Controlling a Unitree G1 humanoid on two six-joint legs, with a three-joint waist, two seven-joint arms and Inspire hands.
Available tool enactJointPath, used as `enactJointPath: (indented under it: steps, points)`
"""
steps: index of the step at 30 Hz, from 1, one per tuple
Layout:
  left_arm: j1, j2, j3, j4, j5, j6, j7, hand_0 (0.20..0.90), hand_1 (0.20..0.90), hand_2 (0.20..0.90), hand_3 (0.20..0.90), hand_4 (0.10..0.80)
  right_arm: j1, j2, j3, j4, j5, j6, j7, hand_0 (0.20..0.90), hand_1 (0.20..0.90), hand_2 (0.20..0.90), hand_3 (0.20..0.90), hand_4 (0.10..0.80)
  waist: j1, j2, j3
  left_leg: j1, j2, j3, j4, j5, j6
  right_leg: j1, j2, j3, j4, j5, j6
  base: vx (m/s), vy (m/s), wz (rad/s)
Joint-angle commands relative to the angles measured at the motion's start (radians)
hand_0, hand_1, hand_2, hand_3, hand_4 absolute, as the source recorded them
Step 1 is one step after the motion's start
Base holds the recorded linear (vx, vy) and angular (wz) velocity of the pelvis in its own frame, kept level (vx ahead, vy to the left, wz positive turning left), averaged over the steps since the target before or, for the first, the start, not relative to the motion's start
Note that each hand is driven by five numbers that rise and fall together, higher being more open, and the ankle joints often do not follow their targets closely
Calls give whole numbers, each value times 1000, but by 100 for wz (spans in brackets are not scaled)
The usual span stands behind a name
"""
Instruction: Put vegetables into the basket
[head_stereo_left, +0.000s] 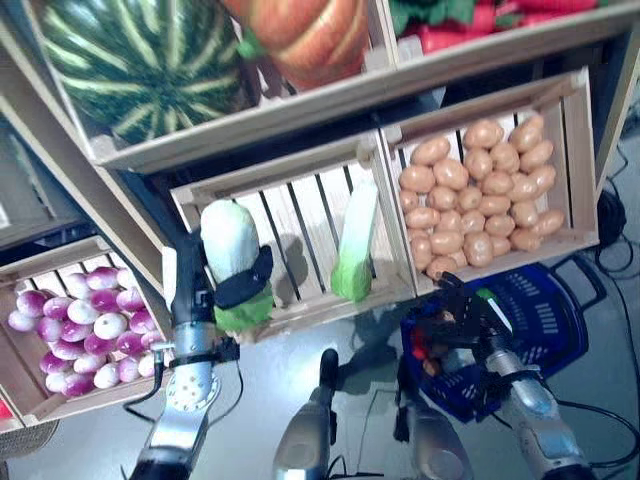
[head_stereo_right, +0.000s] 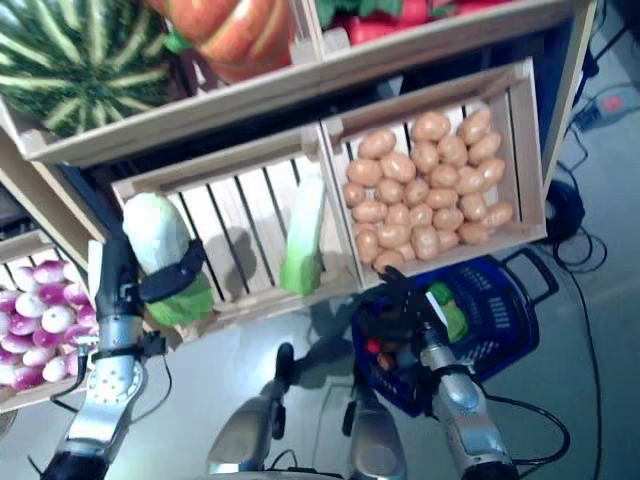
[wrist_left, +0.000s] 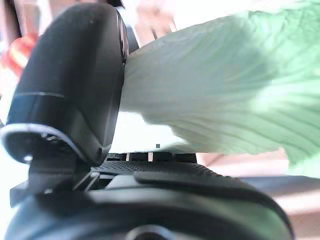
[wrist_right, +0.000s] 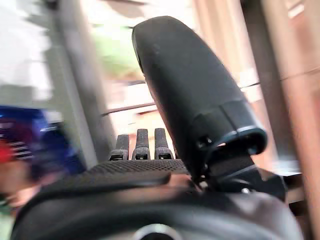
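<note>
My left hand (head_stereo_left: 243, 280) has its fingers wrapped round a cabbage (head_stereo_left: 229, 240), white at the top and leafy green at the bottom, held upright at the front left corner of the slatted middle crate (head_stereo_left: 300, 175). A second cabbage (head_stereo_left: 355, 250) leans inside that crate against its right wall, with bare slats between the two. My right hand (head_stereo_left: 450, 305) sits at the near left rim of the blue basket (head_stereo_left: 545, 315) on the floor; its wrist view shows its fingers spread open, gripping nothing. Something red and something green lie in the basket, too hidden to name. Right of the middle crate is a potato crate (head_stereo_left: 480, 180), far left a crate of purple-white bulbs (head_stereo_left: 80, 320). The shelf (head_stereo_left: 250, 115) above cuts off a watermelon (head_stereo_left: 140, 55) and a pumpkin (head_stereo_left: 310, 35). Grey floor (head_stereo_left: 300, 340) lies open between the crates and me
</note>
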Motion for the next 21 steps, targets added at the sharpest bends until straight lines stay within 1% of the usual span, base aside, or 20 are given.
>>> enactJointPath:
  steps: [1,2,4,10,11,13,15,19,21]
  points:
    - [-21,40,9,-115,-202,-105,-212,300,300,300,300,400,26,-9,-2,-128,81,-138,102,900,900,900,900,800,12,-83,-150,-12,-32,1,12,-47,-16,52,-60,-9,-30,31,29,121,-24,4]
    - [-20,38,-4,-130,-246,-94,-271,300,300,300,300,400,26,-16,5,-154,88,-148,123,900,900,900,900,800,13,-83,-159,-2,-29,7,14,-51,-15,60,-61,-9,-28,29,29,113,-17,2]
    - [-24,45,-29,-148,-287,-74,-320,300,300,300,300,400,19,-37,19,-193,117,-153,164,900,900,900,900,800,12,-81,-175,16,-25,10,10,-55,-11,76,-61,-5,-25,23,29,120,-23,2]
    - [-84,53,-105,-145,-376,37,-382,300,300,300,300,400,-44,-46,94,-245,221,-120,255,900,900,900,900,800,21,-86,-222,63,-21,5,1,-67,-11,128,-68,0,-40,19,33,112,-39,1]
    - [-103,49,-133,-142,-396,61,-403,300,300,300,300,400,-67,-45,122,-252,239,-103,265,900,900,900,900,800,25,-89,-237,78,-18,6,-1,-72,-12,143,-71,1,-50,21,35,150,-41,0]
    - [-119,45,-159,-150,-406,78,-418,300,300,300,300,400,-86,-39,151,-255,257,-69,275,900,900,900,900,800,28,-90,-251,90,-17,6,-3,-77,-12,156,-74,1,-55,21,37,115,-29,1]
    - [-131,41,-177,-158,-400,82,-433,300,300,300,300,400,-96,-34,177,-255,301,-18,322,900,900,900,900,800,30,-92,-261,101,-16,9,-3,-82,-12,167,-77,0,-58,19,38,89,-19,0]
    - [-157,43,-213,-179,-426,101,-450,300,300,300,300,400,-97,-30,239,-244,385,82,376,900,900,900,900,800,29,-94,-286,128,-13,14,-3,-95,-10,192,-82,0,-64,15,39,103,-1,1]
    - [-168,46,-227,-181,-420,88,-437,300,300,300,300,400,-99,-26,260,-232,426,114,387,900,900,900,900,800,29,-94,-294,135,-12,16,-3,-99,-11,198,-84,2,-65,13,40,58,11,1]
